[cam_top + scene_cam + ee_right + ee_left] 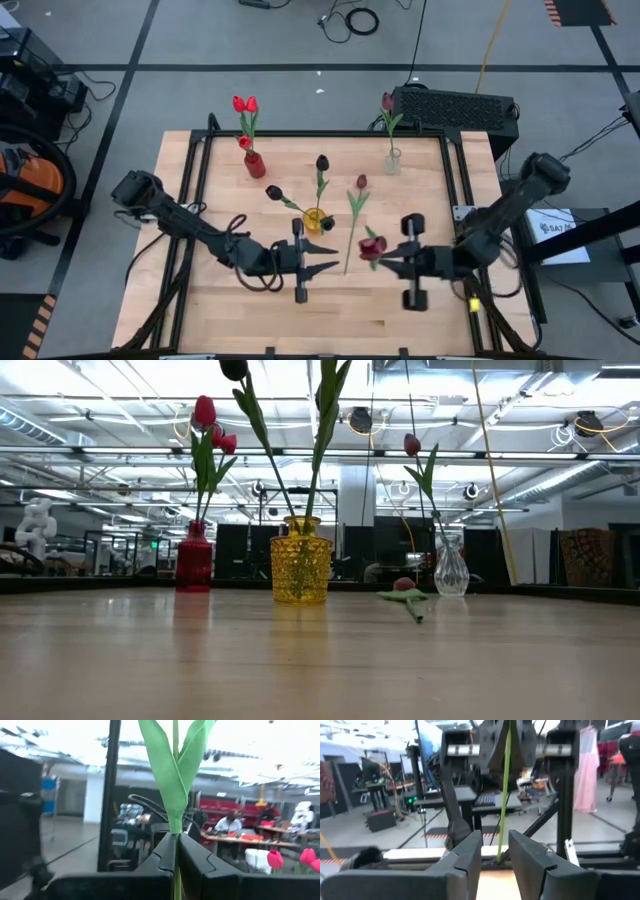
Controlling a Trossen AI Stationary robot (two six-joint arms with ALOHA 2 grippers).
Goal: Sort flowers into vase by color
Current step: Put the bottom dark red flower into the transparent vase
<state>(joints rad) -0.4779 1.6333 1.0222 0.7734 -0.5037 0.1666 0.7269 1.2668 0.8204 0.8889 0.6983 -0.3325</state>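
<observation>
Three vases stand on the wooden table. The red vase (pixel 255 165) holds red flowers (pixel 245 104). The yellow vase (pixel 315 220) holds black ones (pixel 322 162). The clear vase (pixel 392 161) holds one maroon flower (pixel 387 102). Another maroon flower (pixel 361 182) lies flat on the table, its stem pointing toward the near edge. My right gripper (pixel 388 263) is raised near the table's middle, shut on a dark red flower (pixel 373 245). My left gripper (pixel 335 259) faces it, open. The held stem (pixel 503 795) shows through the gap between the left fingers, beyond them. My right gripper pinches the flower's thin green stem (pixel 175 834) between its two fingers, just under the spot where the leaves (pixel 172 765) fork. The fingers lie across the stem. The flower stands upright and lifted clear, its leaves and head above the fingers and its bare stem (pixel 176 885) hanging below.
A black metal frame (pixel 200 170) runs along the table's left, far and right sides. A black box (pixel 455 105) sits past the far edge. Bare wood (pixel 230 310) lies toward the near edge, under and in front of both arms.
</observation>
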